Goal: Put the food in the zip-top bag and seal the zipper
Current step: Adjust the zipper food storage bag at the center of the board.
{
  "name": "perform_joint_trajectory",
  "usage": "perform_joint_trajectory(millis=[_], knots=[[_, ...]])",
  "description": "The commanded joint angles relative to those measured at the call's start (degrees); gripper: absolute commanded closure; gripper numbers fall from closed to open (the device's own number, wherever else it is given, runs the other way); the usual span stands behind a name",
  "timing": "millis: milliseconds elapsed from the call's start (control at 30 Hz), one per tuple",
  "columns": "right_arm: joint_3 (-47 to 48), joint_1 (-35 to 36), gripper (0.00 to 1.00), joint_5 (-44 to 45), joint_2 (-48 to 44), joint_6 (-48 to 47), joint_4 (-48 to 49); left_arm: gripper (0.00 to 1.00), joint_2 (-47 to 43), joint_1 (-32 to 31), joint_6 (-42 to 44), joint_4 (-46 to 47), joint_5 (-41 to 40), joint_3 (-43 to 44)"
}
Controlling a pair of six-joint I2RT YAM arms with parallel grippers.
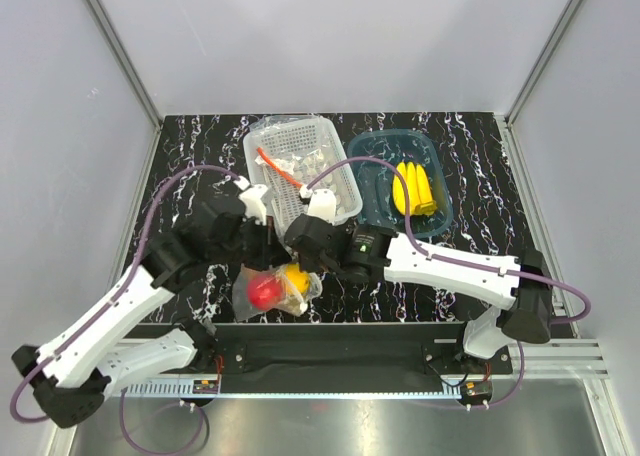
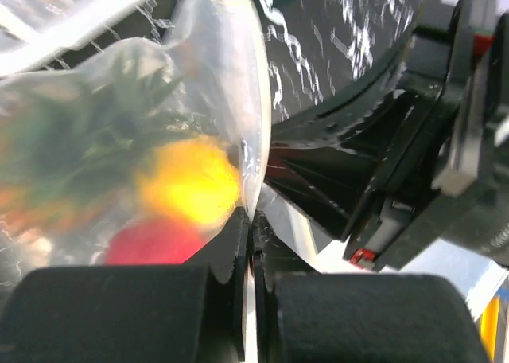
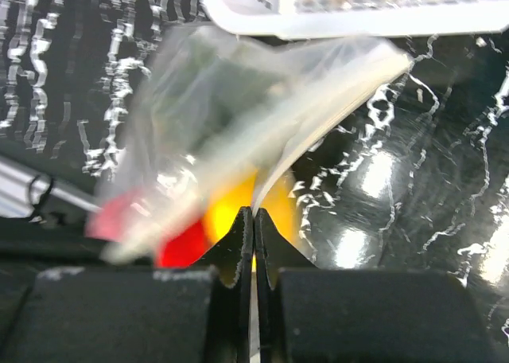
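Angling inward from both sides, left and right jaws pinch the zip-top bag (image 1: 280,296).

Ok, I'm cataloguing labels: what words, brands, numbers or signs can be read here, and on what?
None can be read.
No lettering shows on the clear plastic zip-top bag, blurred in both wrist views.
Any print on the small packets in the white perforated basket is too small to read.
The green light on the black right arm has no legible lettering.
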Motion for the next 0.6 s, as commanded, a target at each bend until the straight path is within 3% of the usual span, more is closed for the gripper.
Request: perform_joint_trajectory(millis=[0, 233, 433, 567], knots=[[-2.3, -0.9, 1.00, 3.0, -4.5, 1.9, 3.4, 0.98, 2.7, -4.6, -1.0, 8.6, 1.2, -1.2], [-3.7, -1.6, 1.00, 4.4, -9.0, 2.3, 2.6, 0.97, 6.2, -7.3, -0.3, 7.8, -2.1, 2.6], [-2.2, -1.6, 1.00, 5.9, -13.0, 0.3, -0.7, 0.95, 5.4, -7.0, 2.0, -0.1, -12.8, 10.8], [-2.4, -1.6, 1.00, 5.9, -14.1, 0.1, -2.2, 0.94, 5.1, -6.8, 2.4, -1.5, -13.1, 10.9]])
